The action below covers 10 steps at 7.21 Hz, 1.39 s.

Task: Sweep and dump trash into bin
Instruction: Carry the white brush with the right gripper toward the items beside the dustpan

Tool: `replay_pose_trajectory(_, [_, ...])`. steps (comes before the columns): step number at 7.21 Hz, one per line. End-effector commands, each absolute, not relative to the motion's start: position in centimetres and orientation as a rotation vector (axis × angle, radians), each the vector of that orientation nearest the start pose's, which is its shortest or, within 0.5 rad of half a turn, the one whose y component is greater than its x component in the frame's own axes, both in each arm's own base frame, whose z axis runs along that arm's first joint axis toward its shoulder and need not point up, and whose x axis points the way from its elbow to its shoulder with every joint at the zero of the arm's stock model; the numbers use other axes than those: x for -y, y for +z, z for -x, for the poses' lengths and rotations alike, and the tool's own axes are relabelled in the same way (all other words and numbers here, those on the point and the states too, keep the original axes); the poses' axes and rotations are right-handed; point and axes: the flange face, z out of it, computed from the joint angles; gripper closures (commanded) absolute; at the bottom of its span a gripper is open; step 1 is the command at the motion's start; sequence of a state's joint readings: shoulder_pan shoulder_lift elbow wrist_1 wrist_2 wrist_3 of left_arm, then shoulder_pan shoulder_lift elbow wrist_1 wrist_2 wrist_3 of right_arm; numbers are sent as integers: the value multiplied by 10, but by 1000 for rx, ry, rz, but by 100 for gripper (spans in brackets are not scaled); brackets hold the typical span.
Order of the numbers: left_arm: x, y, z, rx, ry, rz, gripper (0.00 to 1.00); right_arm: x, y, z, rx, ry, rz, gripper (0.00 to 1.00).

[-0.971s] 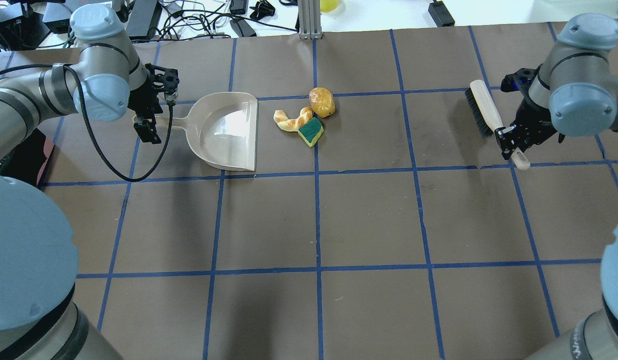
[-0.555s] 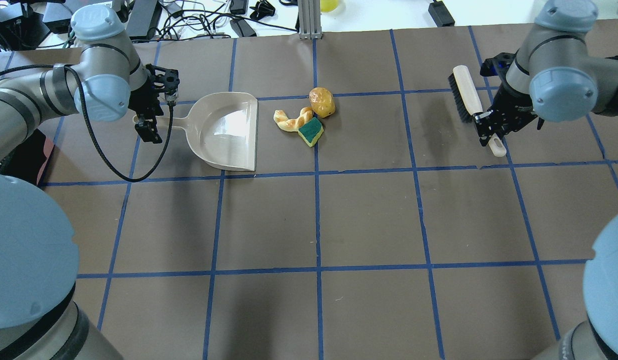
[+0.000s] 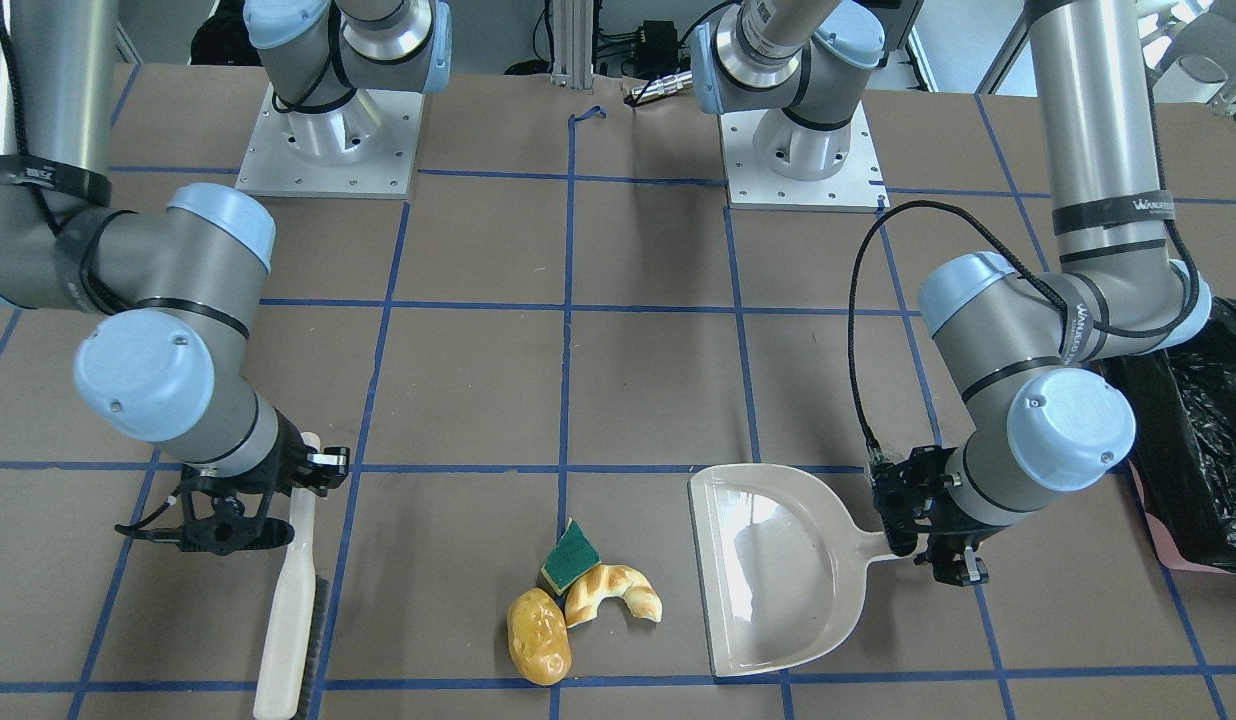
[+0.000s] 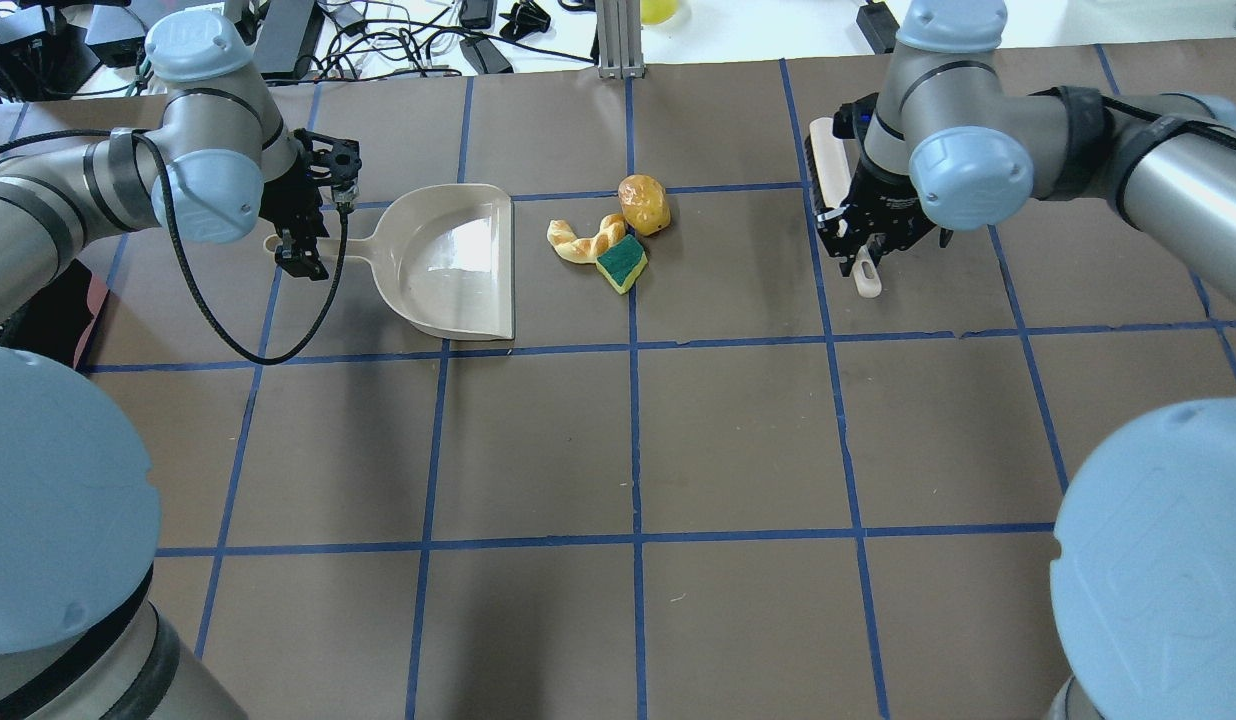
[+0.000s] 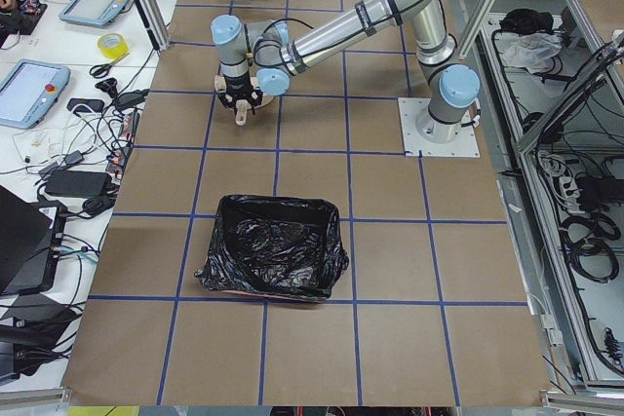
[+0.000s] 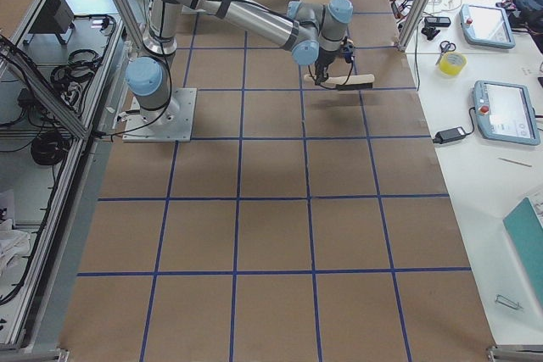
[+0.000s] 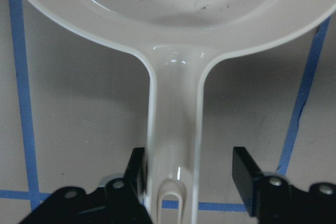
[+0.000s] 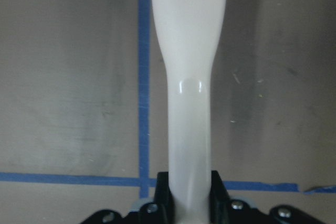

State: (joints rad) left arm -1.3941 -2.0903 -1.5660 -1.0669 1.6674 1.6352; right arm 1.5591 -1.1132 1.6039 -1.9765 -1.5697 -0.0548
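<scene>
Your left gripper [image 7: 191, 170] stands wide around the handle of the dustpan [image 7: 173, 93]. 1 jaw touches the handle's side and the other stands apart from it with table showing between, so nothing is clamped there. The dustpan lies flat on the table [image 4: 738, 430] with its open lip turned toward the trash.

Your right gripper [image 8: 189, 195] is clamped tight on the brush [image 8: 189, 77], at the narrow end of its cream handle. From the front camera the bristles face the trash side. You cannot tell whether they touch the table.

The 3 pieces of trash sit bunched together on the table between dustpan and brush, nearer the dustpan's lip and outside it. The sponge [image 4: 621, 262], green face up, rests against the croissant [image 4: 583, 240], and the potato [image 4: 645, 203] lies just beside the croissant's far tip.

The bin [image 5: 327, 260], lined with a black bag, stands toward the table's end on the robot's left, well apart from the dustpan and the trash
</scene>
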Motion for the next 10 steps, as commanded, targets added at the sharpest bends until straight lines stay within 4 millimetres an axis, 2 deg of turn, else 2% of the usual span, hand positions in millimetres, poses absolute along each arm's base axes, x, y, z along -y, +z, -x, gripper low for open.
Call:
replay_pose_trajectory(1, [664,238,8,-2296,126,-2063,93,623,249,-196,-3108,156,57,100])
replay_pose_trajectory(2, [663,236,11,-2297,131,-2067,95,617,247,-210,-3111,191,35,100])
replay_pose_trajectory(7, [666,239,13,-2286,125,-2066,96,591,230,-288,-3129,222,-4,100])
replay_pose_trajectory(9, [667,242,15,-2275,133,-2062,96,595,229,-324,-3135,192,-18,100])
replay_pose_trajectory(10, [666,241,17,-2251,168,-2059,96,595,225,-351,-3138,181,-22,100])
